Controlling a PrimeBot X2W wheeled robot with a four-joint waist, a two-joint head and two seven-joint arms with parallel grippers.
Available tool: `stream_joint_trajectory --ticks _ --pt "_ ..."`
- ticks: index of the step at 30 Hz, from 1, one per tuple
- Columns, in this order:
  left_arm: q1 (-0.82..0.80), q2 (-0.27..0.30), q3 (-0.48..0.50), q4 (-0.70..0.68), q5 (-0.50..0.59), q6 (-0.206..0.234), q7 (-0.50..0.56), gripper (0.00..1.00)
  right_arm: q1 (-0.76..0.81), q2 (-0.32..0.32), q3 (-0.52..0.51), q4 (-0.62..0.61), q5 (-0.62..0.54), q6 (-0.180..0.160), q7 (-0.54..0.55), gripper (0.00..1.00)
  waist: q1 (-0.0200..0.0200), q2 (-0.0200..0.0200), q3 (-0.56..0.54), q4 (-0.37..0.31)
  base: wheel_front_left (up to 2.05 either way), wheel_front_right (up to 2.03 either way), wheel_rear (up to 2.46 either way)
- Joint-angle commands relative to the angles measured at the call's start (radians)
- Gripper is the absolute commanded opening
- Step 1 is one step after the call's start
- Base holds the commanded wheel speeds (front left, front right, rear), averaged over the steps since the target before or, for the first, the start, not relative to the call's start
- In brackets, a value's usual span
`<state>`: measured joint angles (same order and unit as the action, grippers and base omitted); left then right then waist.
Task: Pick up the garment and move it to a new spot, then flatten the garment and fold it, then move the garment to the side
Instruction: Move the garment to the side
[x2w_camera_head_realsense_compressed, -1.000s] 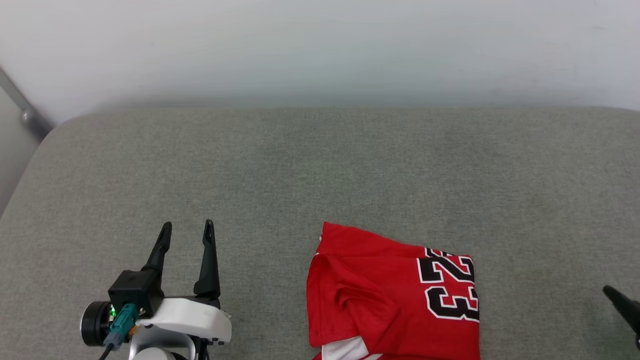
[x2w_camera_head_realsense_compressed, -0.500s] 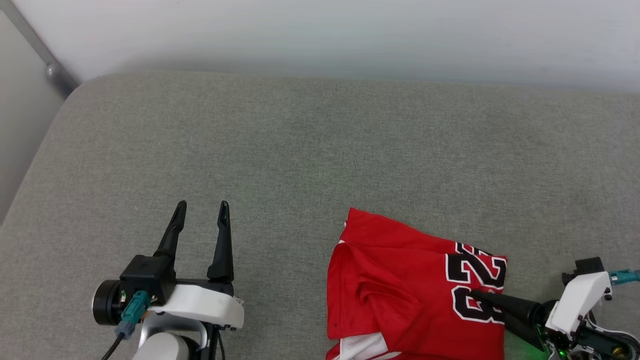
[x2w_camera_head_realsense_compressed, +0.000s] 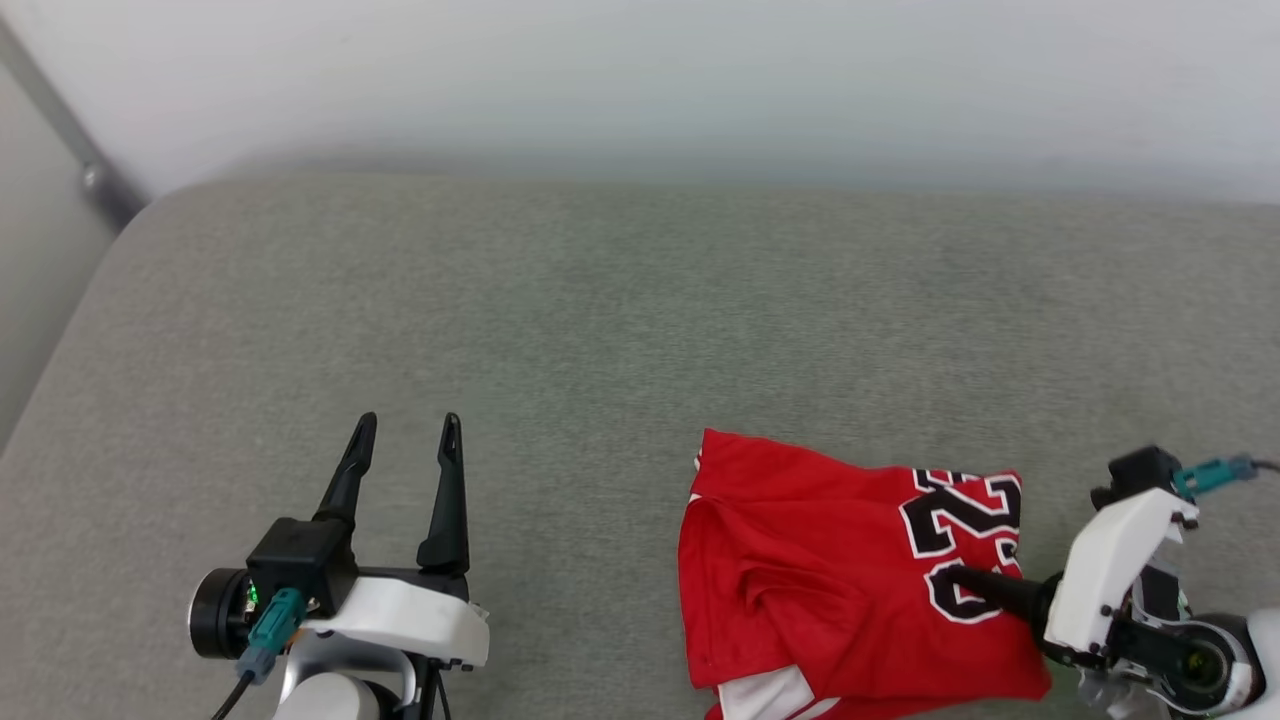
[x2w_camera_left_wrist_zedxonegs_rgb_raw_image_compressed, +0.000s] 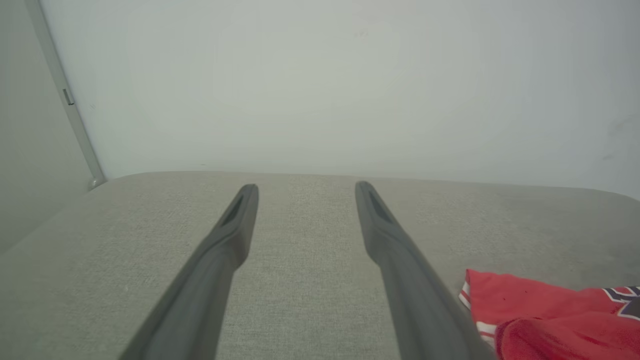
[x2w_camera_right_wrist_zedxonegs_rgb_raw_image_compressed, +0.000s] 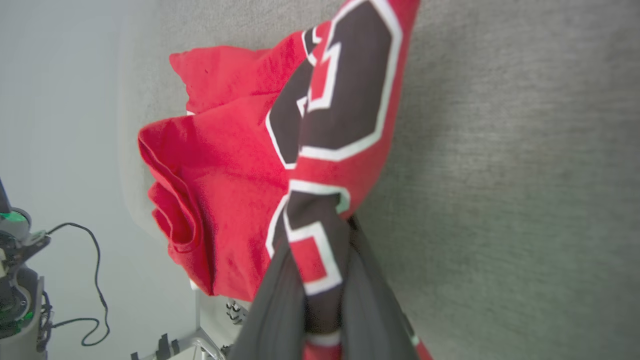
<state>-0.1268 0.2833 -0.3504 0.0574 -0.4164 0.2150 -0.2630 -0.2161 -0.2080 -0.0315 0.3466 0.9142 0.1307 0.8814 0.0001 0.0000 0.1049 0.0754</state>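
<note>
At the left, the left tool (x2w_camera_head_realsense_compressed: 410, 420) hovers over the bare grey surface (x2w_camera_head_realsense_compressed: 600, 330) with its two fingers wide apart. It holds nothing and is well apart from the garment (x2w_camera_head_realsense_compressed: 830, 560).

The garment lies on the near right part of the surface. It is not spread flat. It is doubled into a rough pile of layers, with a thick pleat in the middle, a white sleeve at the near edge and the number 23 along the right edge.

At the right, the right tool (x2w_camera_head_realsense_compressed: 960, 578) is closed on the garment. The right wrist view shows its fingers pinching the cloth at the lower digit of the number, and this edge is drawn up a little toward the tool.

I judge that the grasp is made, but the lift is not. Most of the garment rests on the surface. The layers look too untidy for a finished fold, so this is probably the first pick-up, though I cannot be sure. Then moving, flattening, folding and putting aside are all left.
</note>
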Motion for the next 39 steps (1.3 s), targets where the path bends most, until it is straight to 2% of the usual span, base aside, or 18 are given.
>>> stream_joint_trajectory --ticks 1,3,6,11,15,20,25,30,35,39 --pt "0.01 0.0 0.006 0.002 0.004 -0.002 -0.002 1.0 -0.02 -0.029 0.049 -0.039 -0.038 0.0 -0.029 0.0 -0.0001 0.0 -0.02 -0.038 0.0 0.0 0.0" --pt "0.017 -0.001 0.01 0.0 0.005 -0.004 -0.002 1.0 -0.031 -0.073 0.097 -0.069 -0.101 0.0 -0.061 0.0 -0.0001 0.0 -0.028 -0.071 0.0 0.0 0.0" --pt "0.017 -0.008 0.012 -0.008 0.007 -0.005 -0.002 1.0 -0.04 -0.099 0.134 -0.081 -0.152 0.0 -0.078 0.0 -0.0001 0.0 -0.031 -0.106 0.0 0.0 0.0" --pt "0.02 -0.017 0.022 -0.021 0.012 -0.011 -0.002 1.0 -0.082 -0.152 0.179 -0.068 -0.272 0.0 -0.085 0.0 -0.0001 0.0 -0.019 -0.222 0.0 0.0 0.0" --pt "-0.013 -0.014 0.026 -0.036 0.029 -0.017 -0.002 1.0 -0.134 -0.189 0.189 -0.05 -0.333 0.0 -0.083 0.0 -0.0001 0.0 0.034 -0.318 0.0 0.0 0.0" --pt "-0.094 0.003 0.012 -0.059 0.061 -0.029 0.009 1.0 -0.221 -0.248 0.185 -0.011 -0.373 0.0 -0.15 0.0 -0.0001 0.0 0.148 -0.401 0.0 0.0 0.0" --pt "-0.202 0.028 -0.012 -0.109 0.113 -0.037 0.052 1.0 -0.328 -0.313 0.162 0.044 -0.405 0.0 -0.261 0.0 -0.0001 0.0 0.289 -0.438 0.0 0.0 0.0" --pt "-0.315 0.051 -0.036 -0.157 0.161 -0.057 0.102 1.0 -0.43 -0.366 0.096 0.127 -0.446 0.0 -0.392 0.0 -0.0001 0.0 0.425 -0.437 0.0 0.0 0.0" --pt "-0.392 0.061 -0.057 -0.2 0.196 -0.069 0.14 1.0 -0.504 -0.389 0.012 0.234 -0.487 -0.001 -0.502 0.0 -0.0001 0.0 0.523 -0.424 0.0 0.0 0.0" --pt "-0.428 0.07 -0.068 -0.22 0.213 -0.076 0.161 1.0 -0.56 -0.377 -0.021 0.346 -0.516 -0.001 -0.611 0.0 -0.0001 0.0 0.578 -0.416 0.0 0.0 0.0"
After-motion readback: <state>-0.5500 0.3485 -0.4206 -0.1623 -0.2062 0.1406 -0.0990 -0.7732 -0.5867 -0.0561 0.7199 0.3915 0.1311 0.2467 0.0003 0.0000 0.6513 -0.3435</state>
